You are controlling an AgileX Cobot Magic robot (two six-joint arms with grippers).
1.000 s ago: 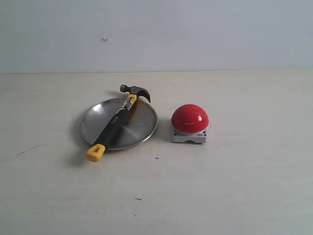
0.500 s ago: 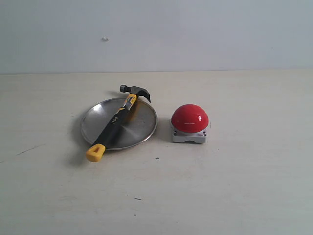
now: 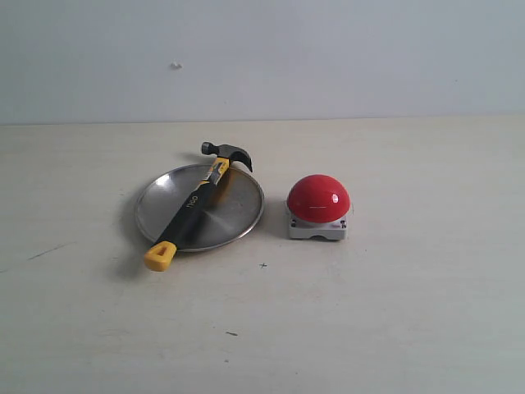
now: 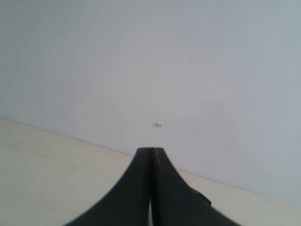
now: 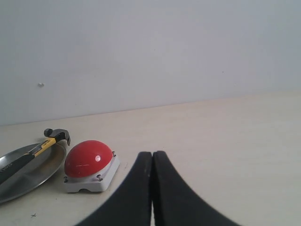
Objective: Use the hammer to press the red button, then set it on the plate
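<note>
The hammer (image 3: 194, 205) lies across the silver plate (image 3: 238, 215), its dark head past the far rim and its yellow end cap (image 3: 160, 255) hanging over the near rim onto the table. The red button (image 3: 318, 198) sits on its grey-white base just right of the plate. The right wrist view shows the button (image 5: 88, 157), the plate (image 5: 33, 176) and the hammer (image 5: 44, 142) off to one side of my right gripper (image 5: 152, 155), which is shut and empty. My left gripper (image 4: 151, 151) is shut too, facing the wall with nothing held. Neither gripper appears in the exterior view.
The pale wooden table (image 3: 394, 312) stretches around the objects. A grey-white wall (image 3: 328, 57) rises behind it, with a small mark (image 3: 175, 65) on it.
</note>
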